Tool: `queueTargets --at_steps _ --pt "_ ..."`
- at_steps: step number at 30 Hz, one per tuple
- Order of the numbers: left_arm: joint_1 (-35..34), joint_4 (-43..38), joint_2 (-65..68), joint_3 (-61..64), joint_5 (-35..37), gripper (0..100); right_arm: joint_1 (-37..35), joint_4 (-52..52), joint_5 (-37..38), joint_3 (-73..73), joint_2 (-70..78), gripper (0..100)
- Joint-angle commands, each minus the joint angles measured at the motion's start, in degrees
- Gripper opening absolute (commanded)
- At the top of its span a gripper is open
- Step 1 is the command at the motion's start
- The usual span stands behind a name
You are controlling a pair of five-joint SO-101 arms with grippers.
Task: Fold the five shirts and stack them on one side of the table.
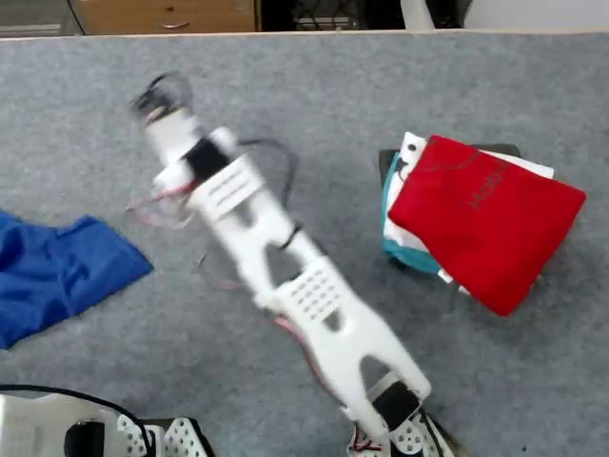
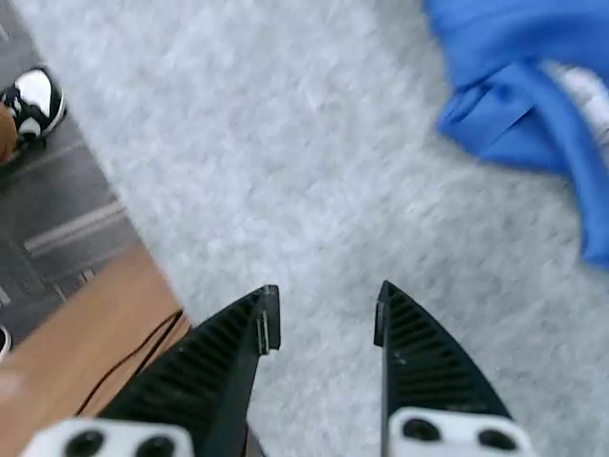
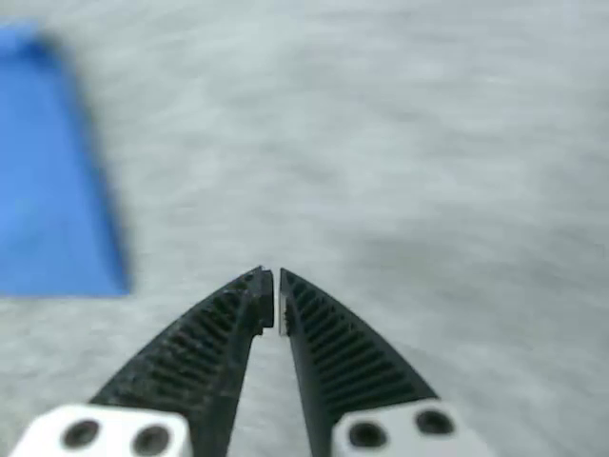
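a folded stack point(image 1: 404, 249) topped by a red shirt point(image 1: 485, 219) sits at the right, and the unfolded blue shirt point(image 1: 57, 271) at the left looks to be the last one, with the right gripper point(image 3: 276, 286) pinched together on nothing and the left gripper point(image 2: 324, 314) spread apart.

table point(image 1: 381, 95) — matt fuzzy felt | red shirt point(image 1: 485, 219) — soft matt cloth | fingers point(image 3: 209, 343) ribbed matt plastic

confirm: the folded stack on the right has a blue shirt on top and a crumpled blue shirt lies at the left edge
Not quite: topping the folded stack is a red fabric shirt, not a blue one; the high view shows it. The crumpled blue fabric shirt does lie at the left edge.
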Motion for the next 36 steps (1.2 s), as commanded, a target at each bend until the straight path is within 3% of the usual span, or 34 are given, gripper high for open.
queueTargets --at_steps 1,6,10,13,16,24,30,36 --pt "6.02 0.18 -0.88 -4.88 3.16 19 7.56 0.44 0.62 14.99 -14.81 1.2" --pt "13.93 2.64 -0.53 -11.38 10.11 19 9.85 -3.78 4.4 47.78 -33.27 1.3" --pt "15.96 4.22 -0.53 -15.43 18.81 19 2.11 -13.8 4.4 59.12 -38.73 1.7" --pt "13.23 4.22 -0.53 -15.43 23.47 19 -5.98 -18.64 3.16 58.59 -37.14 10.6" --pt "9.54 3.96 -0.53 -13.41 23.82 19 -12.4 -22.51 -4.04 54.29 -32.92 22.1" --pt "3.65 3.96 -0.97 -12.09 18.02 19 -17.58 -26.46 -21.27 27.38 -10.07 20.1" --pt "2.59 3.78 -0.97 -12.26 17.76 19 -20.04 -17.76 -24.88 7.43 5.23 19.8" --pt "2.95 4.04 -0.7 -11.74 17.76 19 -22.33 -10.99 -25.58 -1.8 11.91 19.7"
